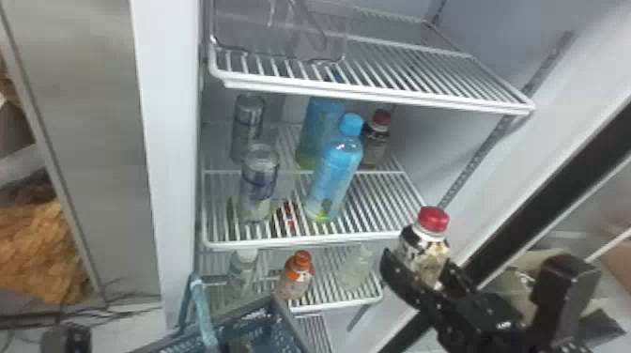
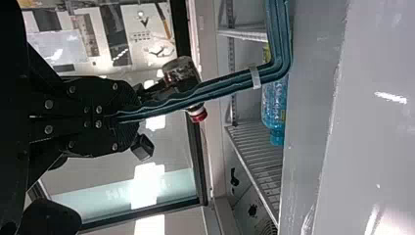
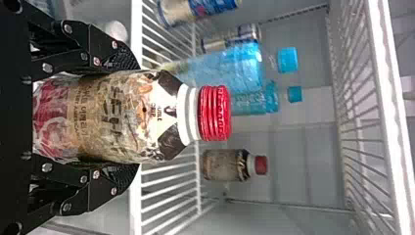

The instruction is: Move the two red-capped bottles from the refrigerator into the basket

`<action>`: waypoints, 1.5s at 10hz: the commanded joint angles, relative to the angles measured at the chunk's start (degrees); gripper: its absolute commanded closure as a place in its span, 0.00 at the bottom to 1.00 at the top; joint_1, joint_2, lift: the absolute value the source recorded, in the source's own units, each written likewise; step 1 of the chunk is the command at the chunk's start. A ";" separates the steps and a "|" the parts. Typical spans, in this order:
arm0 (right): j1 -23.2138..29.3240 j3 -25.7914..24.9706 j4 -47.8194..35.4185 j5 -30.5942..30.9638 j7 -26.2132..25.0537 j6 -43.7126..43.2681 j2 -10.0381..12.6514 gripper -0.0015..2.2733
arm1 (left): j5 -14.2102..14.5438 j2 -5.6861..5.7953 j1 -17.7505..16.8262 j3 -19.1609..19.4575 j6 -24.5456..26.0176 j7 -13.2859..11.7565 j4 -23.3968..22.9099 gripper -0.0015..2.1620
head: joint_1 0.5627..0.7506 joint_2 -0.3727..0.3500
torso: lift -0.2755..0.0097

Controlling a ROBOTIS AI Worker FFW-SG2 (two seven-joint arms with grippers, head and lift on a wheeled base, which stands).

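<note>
Where the right gripper (image 1: pixel 421 266) clamps, one red-capped bottle (image 1: pixel 426 244) sits between fingers.

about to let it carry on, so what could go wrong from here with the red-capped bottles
The left pincer holds the basket by its handle, so it might swing or tip as a bottle goes in. The right pincer holds one red-capped bottle, which could catch the basket's rim on the way in. The other red-capped bottle stands behind a blue bottle, which a later reach may knock over.
</note>
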 commanded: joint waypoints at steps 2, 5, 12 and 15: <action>3.12 -0.52 -3.28 -2.07 2.73 5.34 0.91 0.56 | -0.17 0.28 -0.24 0.22 -0.14 0.00 -0.10 0.54 | 0.70 0.03 | 0.97; 3.82 -0.63 -3.84 -0.82 6.60 11.10 2.58 0.56 | -0.28 0.99 -0.94 0.11 -0.14 0.26 0.04 0.54 | 0.70 0.03 | 0.97; 0.16 0.39 -0.89 0.90 14.33 18.98 3.37 0.56 | -0.17 1.16 -2.77 -1.03 -0.28 0.79 0.04 0.54 | 0.70 0.03 | 0.97; -2.23 4.28 1.92 -1.16 15.39 19.12 2.14 0.56 | -0.17 1.16 -2.91 -1.72 -0.28 0.79 0.04 0.54 | 0.70 0.03 | 0.97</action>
